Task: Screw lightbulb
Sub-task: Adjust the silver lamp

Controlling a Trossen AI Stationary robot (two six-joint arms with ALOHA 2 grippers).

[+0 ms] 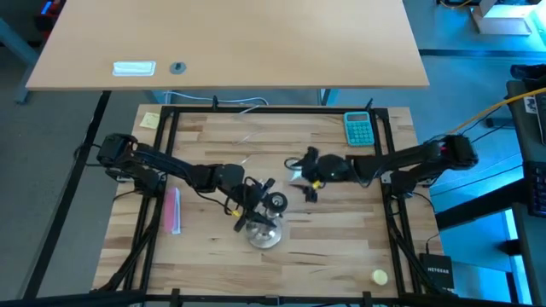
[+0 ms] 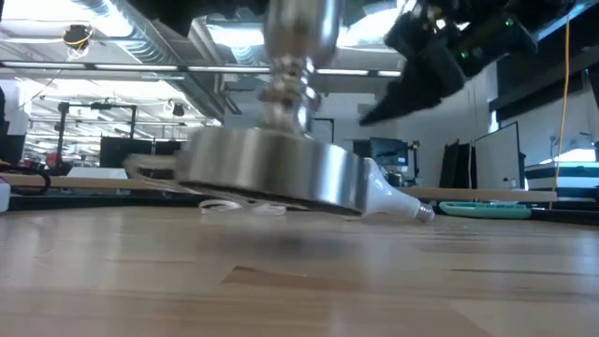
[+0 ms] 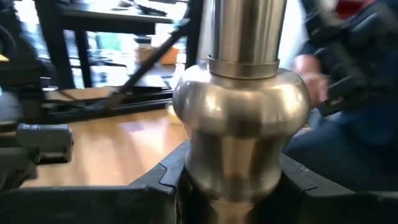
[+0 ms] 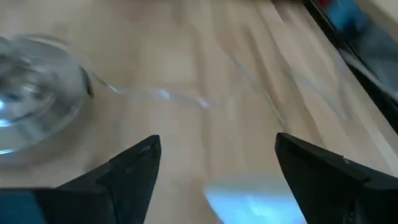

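The silvery socket stand (image 1: 264, 232), with a round base and a dark top (image 1: 275, 202), is near the table's middle. My left gripper (image 1: 253, 205) is shut on its stem. In the low view its base (image 2: 271, 173) fills the middle, tilted. The white lightbulb (image 2: 393, 201) lies on its side on the table behind the base, screw end toward the right. My right gripper (image 1: 305, 177) is open and empty, well above the bulb. The bulb (image 4: 249, 202) shows between its spread fingers. My left gripper pinches the stand's stem between its two fingers, just below the rounded bulge (image 3: 239, 155). The fingers come about level from the table's left and lie across the stem. The base (image 2: 281, 187) is tilted low over the table. I cannot tell whether it touches the wood.
A clear cord (image 4: 161, 94) runs from the stand across the wood. A teal calculator (image 1: 359, 128) lies at the far right, a pink strip (image 1: 175, 209) at the left, a yellow note (image 1: 151, 119) at the far left, and a small yellow thing (image 1: 380, 275) at the near right.
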